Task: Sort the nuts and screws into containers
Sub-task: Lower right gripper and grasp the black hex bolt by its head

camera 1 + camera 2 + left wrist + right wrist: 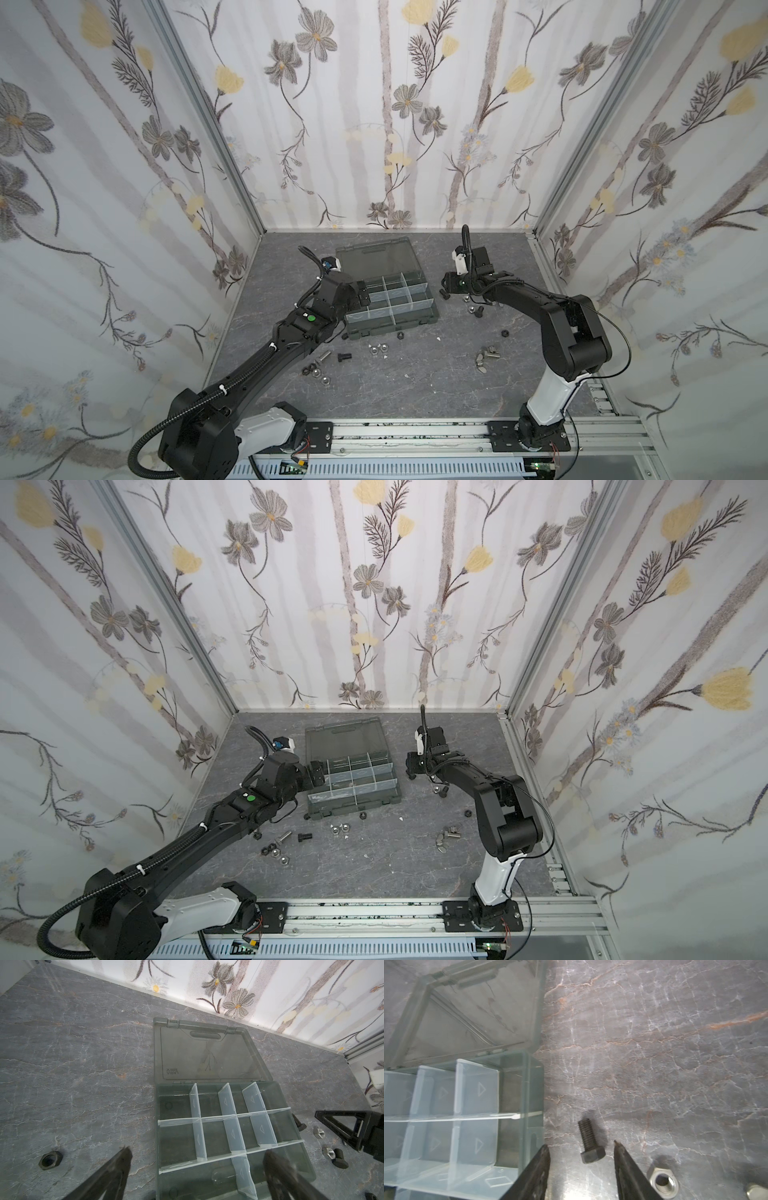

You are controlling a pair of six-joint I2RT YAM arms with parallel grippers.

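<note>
Step in hand, I judge: pick. Right hand [581,1144] low over table [654,1064], jaws half-spread astride black screw [588,1140], no finger touching it. Screw lies flat just beside organizer box [533,1095] wall.
Next: pinch squarely, lift, drop into cell [512,1093].
Left hand [197,1151] wide, empty, at box edge.
Lid [207,1051] moulding reads LARIA, mirrored; characters beside it illegible.

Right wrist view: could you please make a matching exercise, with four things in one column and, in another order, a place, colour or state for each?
Things:
1. black screw
2. silver nut
3. lid
4. dividers

Descriptions:
A. pale and translucent
B. swung open
C. between the jaws of the right gripper, not touched by them
D. on the table, outside the jaws

Pairs: 1-C, 2-D, 3-B, 4-A
</note>
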